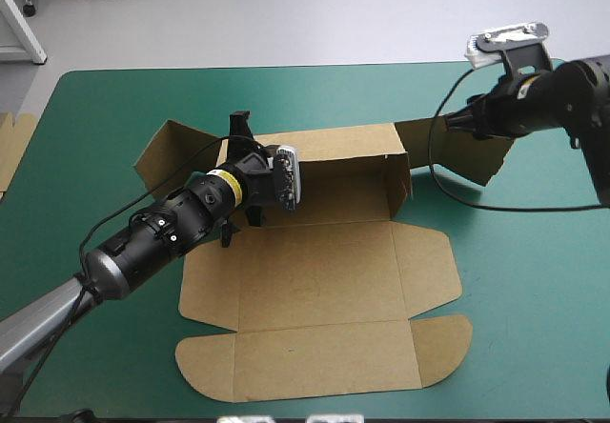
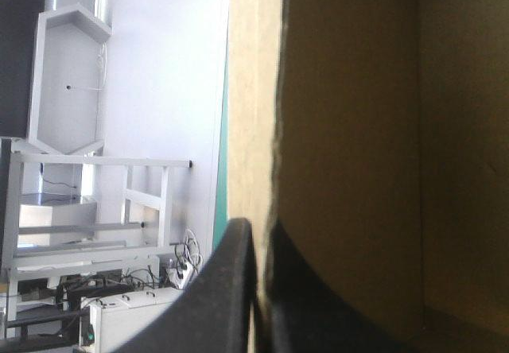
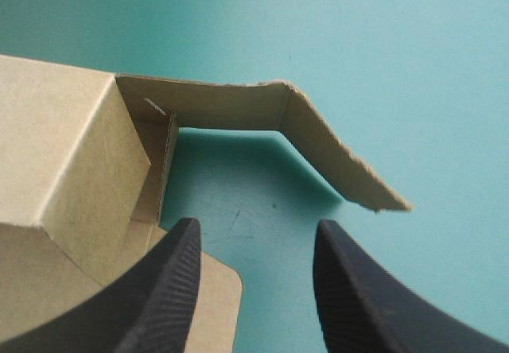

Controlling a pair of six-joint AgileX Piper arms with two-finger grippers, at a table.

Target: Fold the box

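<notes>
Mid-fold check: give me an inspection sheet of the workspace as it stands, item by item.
surface: teal-green cover, lying flat.
job's things: brown box partly formed; back wall raised, lid flat toward the near edge, left end flap and right end flap splayed outward.
clutter: spare board at the table's left edge.
grippers: left gripper shut on the back wall's edge; right gripper open, with the right end flap ahead of it.
cables: the robot's own, and others off the table.
surroundings: grey floor, a wheeled chair base and a white cabinet beyond the table.
</notes>
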